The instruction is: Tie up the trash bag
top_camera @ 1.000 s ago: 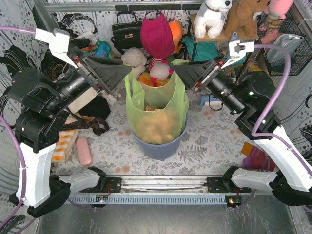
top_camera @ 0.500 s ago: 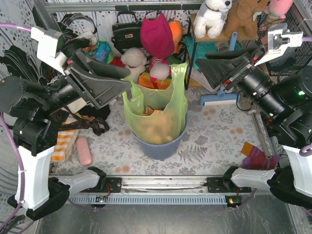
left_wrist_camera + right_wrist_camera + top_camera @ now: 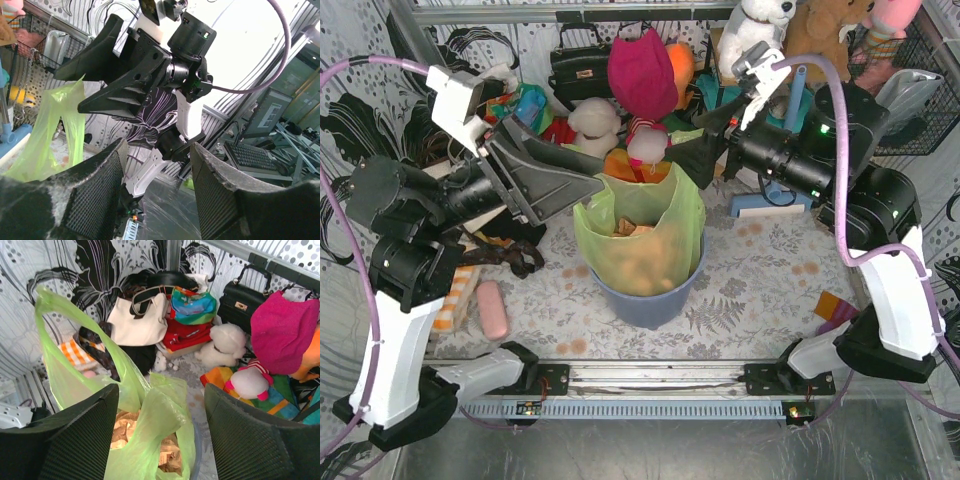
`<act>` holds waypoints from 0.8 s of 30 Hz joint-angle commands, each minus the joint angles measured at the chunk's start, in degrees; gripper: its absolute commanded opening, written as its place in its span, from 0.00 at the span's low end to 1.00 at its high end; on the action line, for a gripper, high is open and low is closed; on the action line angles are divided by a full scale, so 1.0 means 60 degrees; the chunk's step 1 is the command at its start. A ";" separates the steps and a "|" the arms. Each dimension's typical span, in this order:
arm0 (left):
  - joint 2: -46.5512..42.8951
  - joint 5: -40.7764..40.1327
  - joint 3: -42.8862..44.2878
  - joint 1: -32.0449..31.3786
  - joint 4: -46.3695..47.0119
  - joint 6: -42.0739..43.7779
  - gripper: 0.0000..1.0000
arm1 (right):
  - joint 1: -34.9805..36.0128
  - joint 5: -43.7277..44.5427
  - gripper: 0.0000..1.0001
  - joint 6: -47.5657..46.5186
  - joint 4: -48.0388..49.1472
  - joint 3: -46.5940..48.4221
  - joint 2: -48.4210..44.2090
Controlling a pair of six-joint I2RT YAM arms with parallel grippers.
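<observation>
Trash bag [image 3: 640, 240]: seated in the round blue-grey bin [image 3: 650, 305] at mid-bench; the light-green film rises well above the bin rim.
Bag mouth: open and untied. Crumpled brown paper [image 3: 122, 427] shows inside and through the film.
Bag handles: one handle strip [image 3: 75, 340] stands upright on the left arm's side. The other handle [image 3: 65, 120] rises on the right arm's side, up to the right claw's open jaws; contact cannot be confirmed.
Left claw [image 3: 157, 150]: jaws parted to a wide gap with nothing between the pads. In the top view its tip lies just beside the bag's left rim; touching or apart cannot be told.
Right claw [image 3: 160, 390]: jaws spread wide, no film clamped between them. It is raised above the far right edge of the bag, with the bag mouth visible below and beyond the gap.
Claw relation: the two claws face each other across the bag.
Bench [image 3: 760, 285]: covered with a floral-print cloth. A pink case [image 3: 492, 310] lies left of the bin, well apart from it.
Background: cream tote bag [image 3: 137, 322], black handbag [image 3: 578, 65] and a magenta plush item [image 3: 640, 70] sit behind the bin.
</observation>
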 commanded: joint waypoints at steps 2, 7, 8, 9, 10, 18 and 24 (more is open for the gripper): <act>-0.0440 -0.2036 -0.0455 -0.1281 0.0026 0.1133 0.60 | -0.0023 0.0079 0.70 -0.0552 -0.0084 -0.0020 -0.0139; -0.0649 -0.3650 -0.1580 -0.2868 0.0821 0.1901 0.58 | -0.0023 0.0160 0.71 -0.0736 -0.0130 0.0081 -0.0135; -0.0589 -0.3997 -0.1633 -0.3277 0.0775 0.2222 0.58 | -0.0023 0.0190 0.71 -0.0818 -0.0183 0.0173 -0.0110; -0.0532 -0.4383 -0.1678 -0.3775 0.0766 0.2574 0.58 | -0.0023 0.0196 0.71 -0.0891 -0.0282 0.0328 -0.0052; -0.0441 -0.4723 -0.1703 -0.4232 0.0733 0.2914 0.59 | -0.0034 0.0172 0.71 -0.0949 -0.0440 0.0521 0.0028; -0.0213 -0.7188 -0.2548 -0.7017 0.1435 0.5824 0.60 | -0.0889 -0.1444 0.65 -0.0929 -0.1337 0.1563 0.0568; -0.0192 -0.8741 -0.3828 -0.8226 0.2535 0.7825 0.62 | -0.2069 -0.3196 0.61 -0.0895 -0.1339 0.1323 0.0605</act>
